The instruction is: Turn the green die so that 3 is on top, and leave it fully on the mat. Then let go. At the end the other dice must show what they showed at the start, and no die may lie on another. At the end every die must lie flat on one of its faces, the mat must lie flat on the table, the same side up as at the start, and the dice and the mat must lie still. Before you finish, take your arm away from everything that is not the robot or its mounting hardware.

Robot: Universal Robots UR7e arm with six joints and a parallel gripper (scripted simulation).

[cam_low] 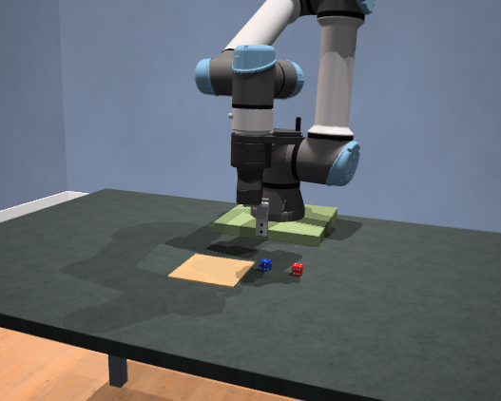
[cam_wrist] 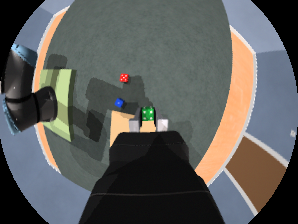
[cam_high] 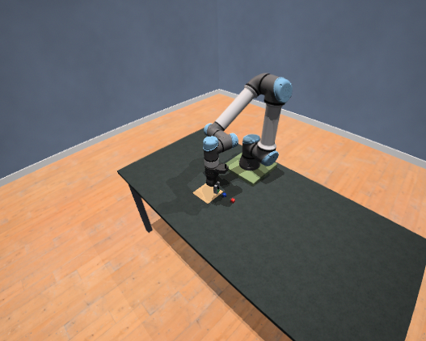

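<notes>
My gripper is shut on the green die and holds it in the air, a little above the right edge of the tan mat. In the exterior view a finger hides the die. The blue die lies on the table just off the mat's right edge. The red die lies on the table a little further right. I cannot read which face of the green die points up.
The arm's base stands on a light green plate behind the mat. The dark table stretches far to the right, and its front edge is near in the exterior view.
</notes>
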